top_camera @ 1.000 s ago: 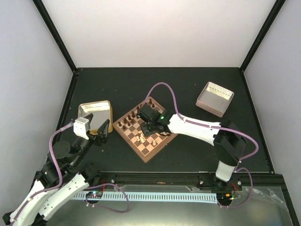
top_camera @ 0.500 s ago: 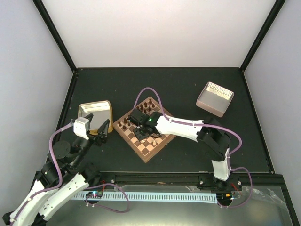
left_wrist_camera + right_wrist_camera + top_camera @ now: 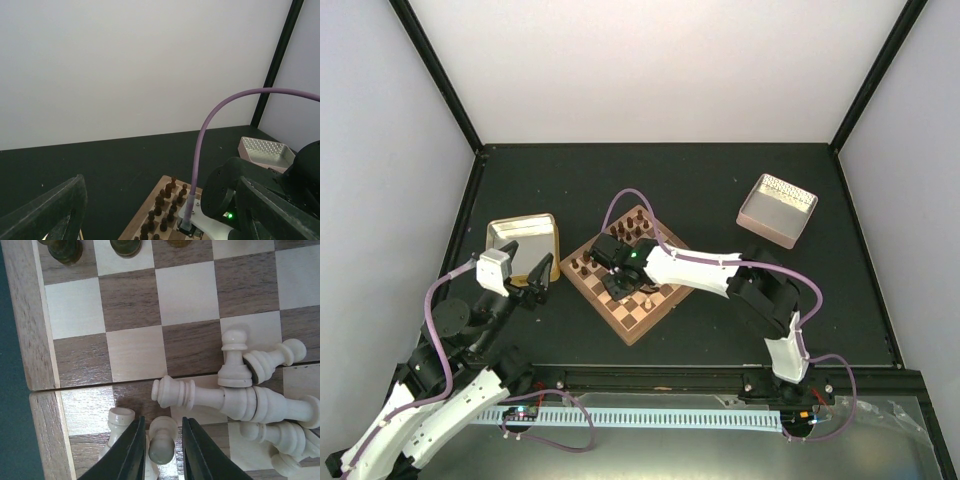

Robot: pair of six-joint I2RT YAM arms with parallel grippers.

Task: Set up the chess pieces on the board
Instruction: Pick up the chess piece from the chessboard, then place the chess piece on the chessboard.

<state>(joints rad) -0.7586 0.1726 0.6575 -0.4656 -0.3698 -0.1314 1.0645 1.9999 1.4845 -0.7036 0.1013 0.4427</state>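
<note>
The board (image 3: 632, 287) lies turned cornerwise on the dark counter (image 3: 720, 180), between a yellowish tray (image 3: 523, 240) to its left and a pinkish bin (image 3: 777, 210) well off to its far right. The tray shows only its shiny metal floor, and the bin shows a pale dotted inside. Dark pieces (image 3: 592, 262) stand upright in rows along the board's far-left side. The right arm reaches across the board with its gripper (image 3: 162, 447) pointing down over the near-left squares. In the wrist view its two fingers (image 3: 134, 450) stand narrowly apart on either side of a pale pawn (image 3: 161, 437). They flank the pawn very closely, but whether they actually press on it cannot be told. Another pale piece (image 3: 118, 419) sits just outside the left finger. To the right, several pale pieces lie tipped in a loose heap across a few squares. A long one (image 3: 225, 399) lies flat, with a pawn (image 3: 234, 360) and a second small piece (image 3: 274, 359) touching it from above, and more (image 3: 280, 437) lie below. The left gripper (image 3: 160, 200) hangs by the tray's near-right corner, apart from the board. Its fingers (image 3: 50, 215) are spread wide and hold nothing.
</note>
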